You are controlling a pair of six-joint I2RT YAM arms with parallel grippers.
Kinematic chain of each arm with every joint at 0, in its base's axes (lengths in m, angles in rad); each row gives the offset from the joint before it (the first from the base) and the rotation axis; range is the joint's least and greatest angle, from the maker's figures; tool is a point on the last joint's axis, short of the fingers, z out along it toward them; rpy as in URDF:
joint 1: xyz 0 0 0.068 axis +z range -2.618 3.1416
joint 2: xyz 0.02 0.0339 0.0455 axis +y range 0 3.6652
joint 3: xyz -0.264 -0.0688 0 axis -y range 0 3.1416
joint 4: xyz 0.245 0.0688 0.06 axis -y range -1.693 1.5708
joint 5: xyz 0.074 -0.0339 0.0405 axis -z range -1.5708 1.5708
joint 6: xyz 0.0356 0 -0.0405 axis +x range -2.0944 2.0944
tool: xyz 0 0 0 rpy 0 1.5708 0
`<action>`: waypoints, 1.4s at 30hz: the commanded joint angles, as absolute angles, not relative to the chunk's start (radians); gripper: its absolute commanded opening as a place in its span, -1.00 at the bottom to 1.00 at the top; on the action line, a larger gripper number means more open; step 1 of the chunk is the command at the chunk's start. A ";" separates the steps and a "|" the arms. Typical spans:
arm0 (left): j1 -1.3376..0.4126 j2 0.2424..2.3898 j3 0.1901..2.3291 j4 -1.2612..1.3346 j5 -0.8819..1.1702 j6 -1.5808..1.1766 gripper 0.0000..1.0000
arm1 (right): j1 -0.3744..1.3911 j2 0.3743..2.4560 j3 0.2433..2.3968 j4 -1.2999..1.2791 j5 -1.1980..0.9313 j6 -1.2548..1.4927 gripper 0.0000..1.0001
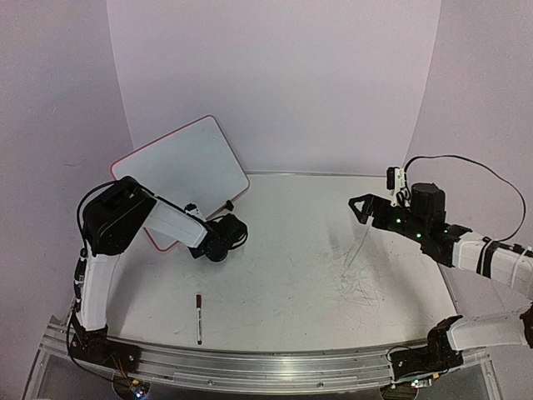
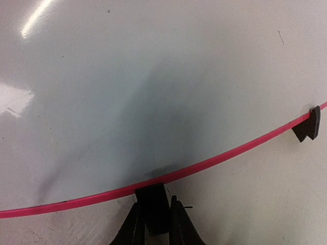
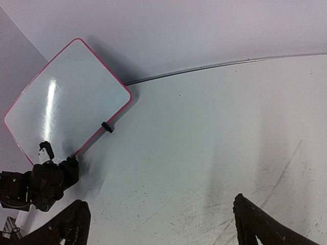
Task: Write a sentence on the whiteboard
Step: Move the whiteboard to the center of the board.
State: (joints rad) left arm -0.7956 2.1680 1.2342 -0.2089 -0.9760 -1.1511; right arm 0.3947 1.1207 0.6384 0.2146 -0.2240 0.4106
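Whiteboard (image 1: 185,162) edge (at black clip foot (image 2: 152,201)) between left gripper (image 2: 156,217) jaws.

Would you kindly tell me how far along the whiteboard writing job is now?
Done: nothing; the whiteboard looks blank. In hand: the left gripper pinches its clip foot at the lower edge. Left: grasp the marker lying apart, then write the sentence. The right gripper is open and empty.

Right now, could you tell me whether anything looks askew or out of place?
The whiteboard sits crooked at back left, diagonal to the tabletop edges, its lower edge pinched by the left gripper. Dark scuffs mark the right side.
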 commanded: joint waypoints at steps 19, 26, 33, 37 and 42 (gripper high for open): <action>-1.133 2.092 1.131 0.146 -0.799 -0.738 -1.00 | 0.491 1.099 0.609 0.199 -0.119 0.438 0.96; -1.243 2.145 1.170 0.147 -0.774 -0.714 -1.00 | 0.510 1.044 0.621 0.184 -0.062 0.422 0.97; -1.341 2.155 1.187 0.145 -0.789 -0.675 -1.00 | 0.509 0.943 0.669 0.089 0.000 0.384 0.96; -1.384 2.197 1.242 0.146 -0.787 -0.618 -1.00 | 0.509 0.899 0.656 0.089 -0.014 0.412 0.97; -1.410 2.233 1.289 0.146 -0.768 -0.579 -1.00 | 0.509 0.833 0.627 0.078 -0.015 0.430 0.97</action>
State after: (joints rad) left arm -1.3463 2.2041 1.2180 0.0975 -0.8746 -0.6914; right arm 0.5064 0.8823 0.6281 0.0853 -0.0311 0.4121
